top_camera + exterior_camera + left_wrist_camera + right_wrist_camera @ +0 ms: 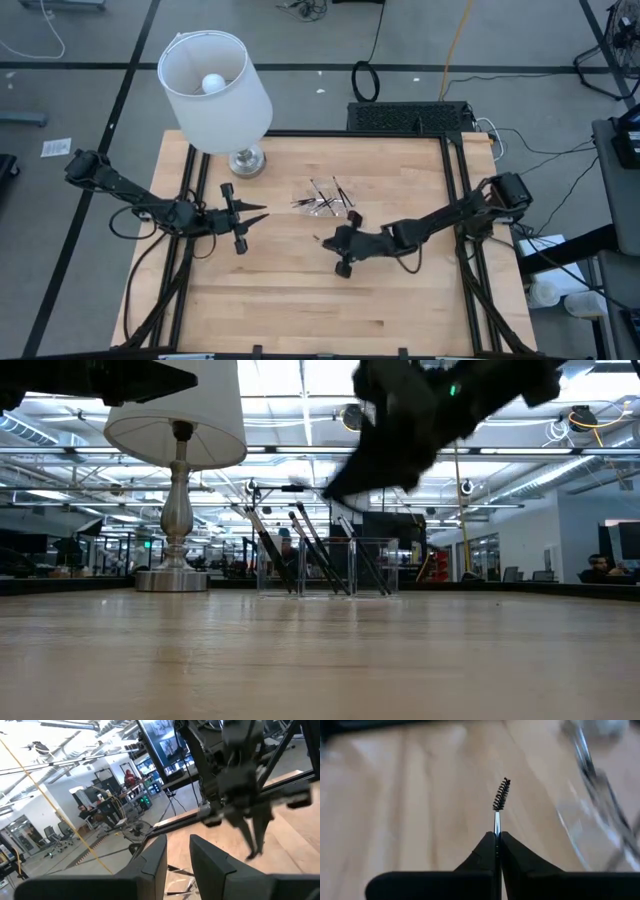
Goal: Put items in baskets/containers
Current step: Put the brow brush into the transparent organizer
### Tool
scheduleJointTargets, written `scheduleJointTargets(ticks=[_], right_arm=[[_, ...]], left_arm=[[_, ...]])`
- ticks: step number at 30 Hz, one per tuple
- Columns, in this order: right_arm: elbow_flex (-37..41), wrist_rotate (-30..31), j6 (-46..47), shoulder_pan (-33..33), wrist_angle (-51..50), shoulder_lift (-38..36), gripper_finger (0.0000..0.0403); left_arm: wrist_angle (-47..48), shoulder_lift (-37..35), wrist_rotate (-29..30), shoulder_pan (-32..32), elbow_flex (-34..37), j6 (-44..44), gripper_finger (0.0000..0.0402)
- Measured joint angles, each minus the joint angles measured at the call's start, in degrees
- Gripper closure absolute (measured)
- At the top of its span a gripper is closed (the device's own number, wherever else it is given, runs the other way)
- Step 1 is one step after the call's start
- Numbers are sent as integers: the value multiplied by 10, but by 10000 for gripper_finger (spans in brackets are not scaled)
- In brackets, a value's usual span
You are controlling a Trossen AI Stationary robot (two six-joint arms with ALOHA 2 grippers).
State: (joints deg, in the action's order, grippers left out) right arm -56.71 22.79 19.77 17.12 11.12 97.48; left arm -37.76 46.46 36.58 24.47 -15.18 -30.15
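The clear tray [325, 200] sits mid-table, right of the lamp, and several thin dark sticks [318, 203] lie in it. In the low view these sticks [310, 550] lean against the walls of the tray [325, 568]. My right gripper [328, 242] hovers just near of the tray and is shut on one small brush [501, 795]. The tray's edge [590, 837] shows beside it in the right wrist view. My left gripper [258, 214] waits open to the tray's left, pointing toward it, and touches nothing. My right gripper pinches the brush by its silver stem [496, 822] between the two fingertips [487, 851], only at their free ends. The stick runs along the fingers, and its bristle tip [502, 792] sticks out past them. The brush is lifted clear of the table.
A white-shaded lamp [215, 80] stands on its metal base [246, 160] at the table's far left, close to the tray. Bare wood lies along the near half of the table [330, 310]. People sit in the room behind [95, 812].
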Motion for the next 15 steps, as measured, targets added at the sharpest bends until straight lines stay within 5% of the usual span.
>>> scheduleJointTargets(ticks=[15], right_arm=[[38,-1,-325,11,292,-98,402]], left_arm=[[3,0,-1,0,0,7,309]])
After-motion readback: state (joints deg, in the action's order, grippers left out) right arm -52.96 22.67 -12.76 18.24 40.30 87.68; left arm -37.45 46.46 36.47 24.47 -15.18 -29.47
